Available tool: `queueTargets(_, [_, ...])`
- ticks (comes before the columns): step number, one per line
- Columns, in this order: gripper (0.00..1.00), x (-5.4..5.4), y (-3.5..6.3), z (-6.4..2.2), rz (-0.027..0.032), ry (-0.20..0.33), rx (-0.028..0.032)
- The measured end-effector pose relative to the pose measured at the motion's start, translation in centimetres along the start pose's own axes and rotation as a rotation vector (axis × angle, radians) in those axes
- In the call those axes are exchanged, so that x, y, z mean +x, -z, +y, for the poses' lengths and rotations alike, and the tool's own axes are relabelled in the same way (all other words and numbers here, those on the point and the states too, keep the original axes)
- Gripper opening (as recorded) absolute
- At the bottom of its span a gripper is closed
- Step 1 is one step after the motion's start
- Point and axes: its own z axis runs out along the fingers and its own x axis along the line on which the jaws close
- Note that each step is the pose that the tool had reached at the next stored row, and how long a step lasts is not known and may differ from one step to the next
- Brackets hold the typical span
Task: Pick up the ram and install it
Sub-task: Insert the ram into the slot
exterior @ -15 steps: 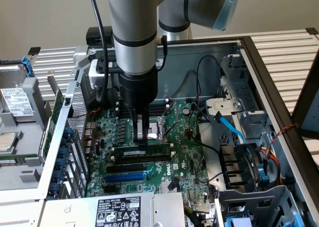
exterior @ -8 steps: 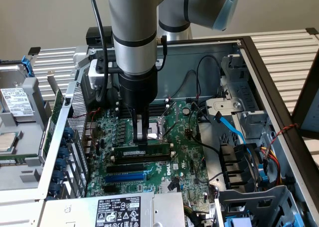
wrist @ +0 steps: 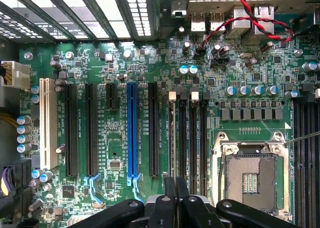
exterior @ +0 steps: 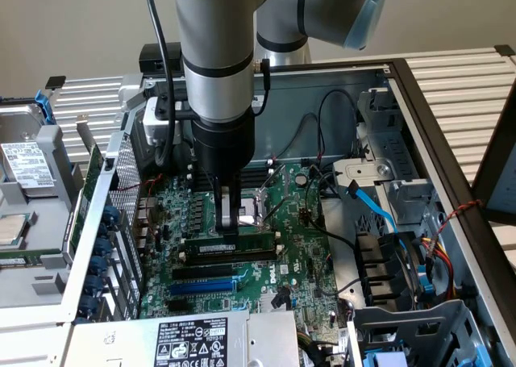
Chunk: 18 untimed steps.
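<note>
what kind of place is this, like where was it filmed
Probably a robotics lab or test bench for computer assembly: an opened desktop case lies on a slatted metal table, its green motherboard exposed, and a robot arm reaches in, its end effector closed on the ram.

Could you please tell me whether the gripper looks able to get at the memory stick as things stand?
Yes, by the look of it: the gripper stands straight above the memory stick, fingers shut on its top edge over the black slots, with no cable or bracket between them.
</note>
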Motion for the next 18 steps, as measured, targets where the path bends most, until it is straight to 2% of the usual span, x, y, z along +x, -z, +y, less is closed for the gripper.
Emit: queueTargets(18, [0.12,0.0,-0.01,0.01,0.0,0.0,-0.0014])
